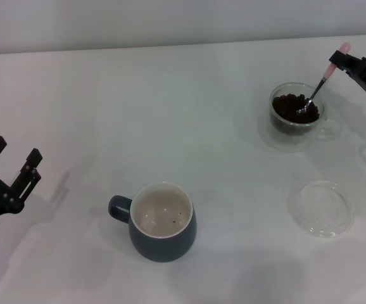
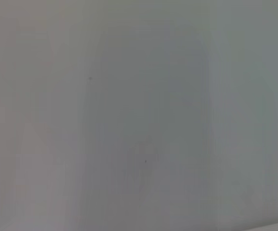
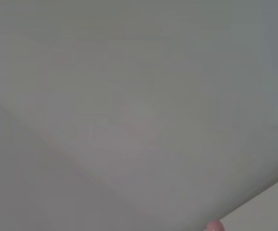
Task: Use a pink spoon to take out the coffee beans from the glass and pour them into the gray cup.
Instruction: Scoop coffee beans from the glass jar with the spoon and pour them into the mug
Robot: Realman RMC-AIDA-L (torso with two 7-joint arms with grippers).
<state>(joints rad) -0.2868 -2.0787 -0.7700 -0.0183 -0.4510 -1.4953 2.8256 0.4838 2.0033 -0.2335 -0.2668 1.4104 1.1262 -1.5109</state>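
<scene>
While the right tool (image 1: 335, 61) grips the pink spoon (image 1: 317, 90) by its handle end, the metal bowl sits among the coffee beans (image 1: 294, 107) in the glass (image 1: 292, 117) at the far right of the tabletop (image 1: 170, 114). I judge the scooping has hardly begun: the gray cup (image 1: 162, 223) near the front holds almost nothing. The left tool (image 1: 11, 171) waits at the left edge with its fingers apart.

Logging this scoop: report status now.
Right gripper shut on pink spoon, bowl in the coffee beans inside the glass. Left gripper open, parked. Gray cup unobstructed.
</scene>
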